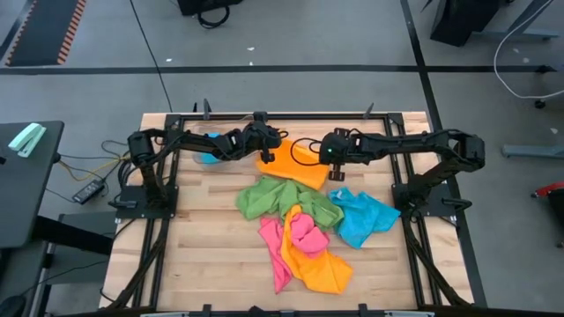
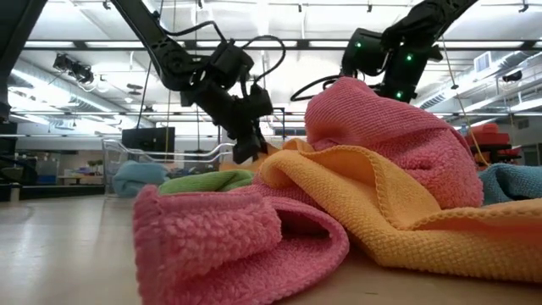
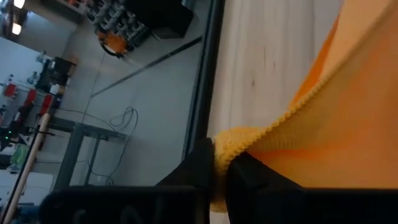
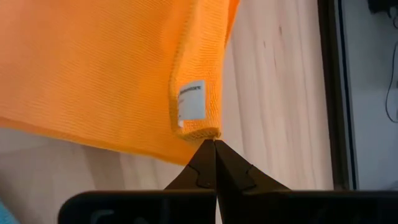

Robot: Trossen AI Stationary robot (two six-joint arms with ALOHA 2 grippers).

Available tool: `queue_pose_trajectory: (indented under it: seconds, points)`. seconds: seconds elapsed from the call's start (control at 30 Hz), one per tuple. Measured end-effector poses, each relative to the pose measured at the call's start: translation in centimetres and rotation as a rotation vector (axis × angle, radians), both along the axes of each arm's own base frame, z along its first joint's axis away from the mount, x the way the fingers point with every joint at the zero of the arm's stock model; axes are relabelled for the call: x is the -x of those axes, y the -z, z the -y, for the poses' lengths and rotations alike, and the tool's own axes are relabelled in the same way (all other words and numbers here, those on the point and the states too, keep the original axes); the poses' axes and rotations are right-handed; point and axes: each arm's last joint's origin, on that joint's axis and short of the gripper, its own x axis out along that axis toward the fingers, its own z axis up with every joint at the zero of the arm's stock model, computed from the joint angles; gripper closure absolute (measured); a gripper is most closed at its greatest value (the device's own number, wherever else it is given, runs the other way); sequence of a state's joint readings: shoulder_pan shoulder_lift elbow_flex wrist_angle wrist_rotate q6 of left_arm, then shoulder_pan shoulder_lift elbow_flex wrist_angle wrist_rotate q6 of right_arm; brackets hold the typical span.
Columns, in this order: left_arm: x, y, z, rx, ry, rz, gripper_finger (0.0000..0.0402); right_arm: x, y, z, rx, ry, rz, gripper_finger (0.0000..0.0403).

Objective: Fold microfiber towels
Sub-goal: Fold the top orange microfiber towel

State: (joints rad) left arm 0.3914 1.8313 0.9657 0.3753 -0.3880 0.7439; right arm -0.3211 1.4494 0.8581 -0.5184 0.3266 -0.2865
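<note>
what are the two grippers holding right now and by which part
Both hold the same orange towel: the left gripper pinches one corner, and the right gripper pinches another corner, beside its white label.

A pale wooden table (image 1: 203, 238) with a black frame around its edge carries the cloths. An orange towel (image 1: 295, 165) lies spread on its far half, between the left gripper (image 1: 265, 155) and the right gripper (image 1: 336, 173). Nearer than both grippers lies a heap: a green towel (image 1: 269, 198), a blue towel (image 1: 363, 217) below the right gripper, a pink towel (image 1: 295, 236) and a second orange-yellow towel (image 1: 319, 266) at the near end. Behind the left gripper, another light blue cloth (image 1: 210, 158) rests in a clear plastic bin.
</note>
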Motion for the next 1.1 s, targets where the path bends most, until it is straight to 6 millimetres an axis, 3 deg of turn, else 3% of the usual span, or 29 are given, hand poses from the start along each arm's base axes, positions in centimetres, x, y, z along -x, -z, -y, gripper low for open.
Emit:
queue_pose_trajectory:
  seconds: [0.17,0.33,0.63,0.9,1.1]
  points:
    - [0.0,0.5,-0.2,0.012,-0.007,-0.016,0.0354,0.2,0.0,0.7,-0.012,0.019,0.005,0.0402]
    - [0.1,0.8,-0.2,0.007,-0.02,-0.031,0.0298,0.4,0.0,1.1,-0.014,0.037,0.007,0.039]
    - [-0.1,-0.3,0.3,-0.012,-0.008,-0.012,0.0198,0.7,0.0,1.5,0.013,0.08,-0.012,0.0299]
    - [0.0,-2.3,1.9,-0.025,0.026,0.006,0.0205,1.0,-1.2,2.2,0.042,0.122,-0.024,0.0251]
    - [0.7,-1.4,4.3,0.043,0.105,-0.205,0.0227,1.6,-1.9,2.6,0.022,0.138,-0.021,0.0238]
